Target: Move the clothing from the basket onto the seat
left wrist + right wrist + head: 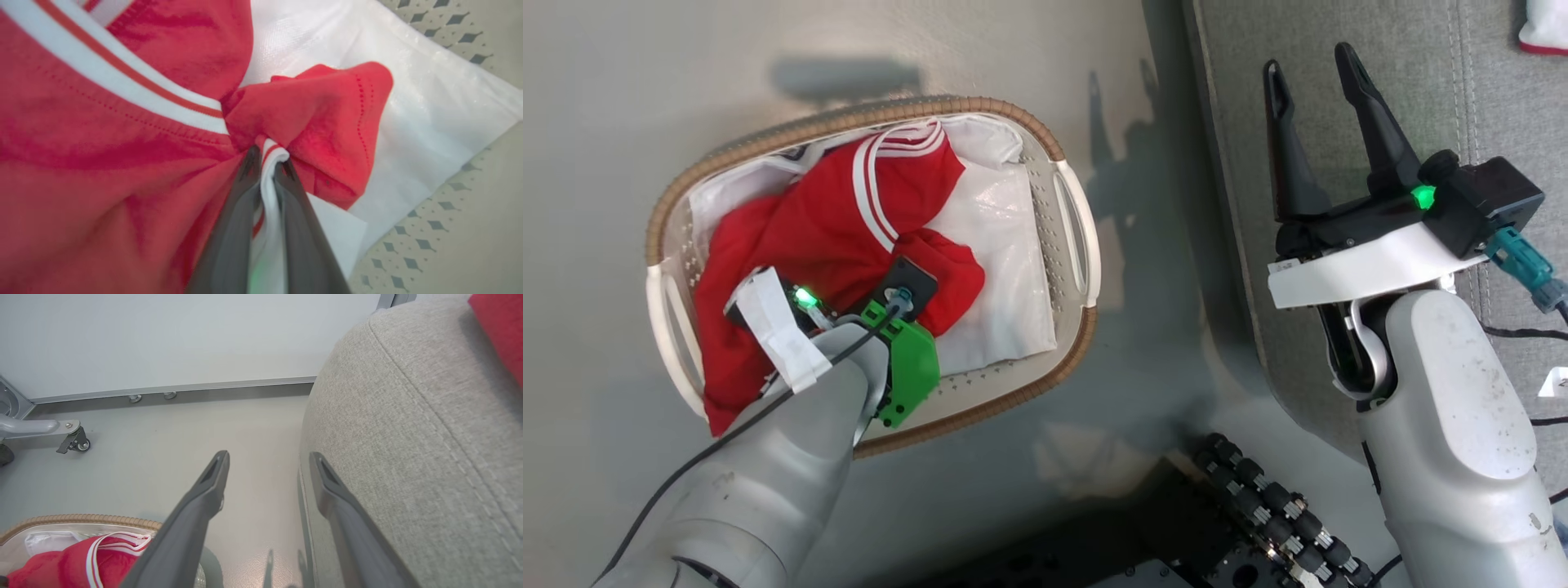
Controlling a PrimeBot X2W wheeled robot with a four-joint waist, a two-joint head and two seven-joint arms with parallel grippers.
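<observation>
The clothing [833, 220] is a red garment with white stripes, bunched in the left half of the basket [849, 114] on the floor. My left arm reaches down into the basket. In the left wrist view my left gripper [267, 157] is shut on a white-trimmed fold of the clothing [102, 143], with cloth pinched between the fingers [241, 212]. My right gripper [1311, 69] hangs open and bare over the left edge of the grey seat [1421, 82]. The right wrist view has its fingers [267, 457] spread beside the seat's rounded corner [408, 416].
A white cloth liner [996, 245] covers the basket's right half. A red and white cloth [1543, 28] lies on the seat at the far right, red [502, 326] in the right wrist view. My black wheeled base [1258, 506] is below. A caster frame [73, 441] stands by the wall.
</observation>
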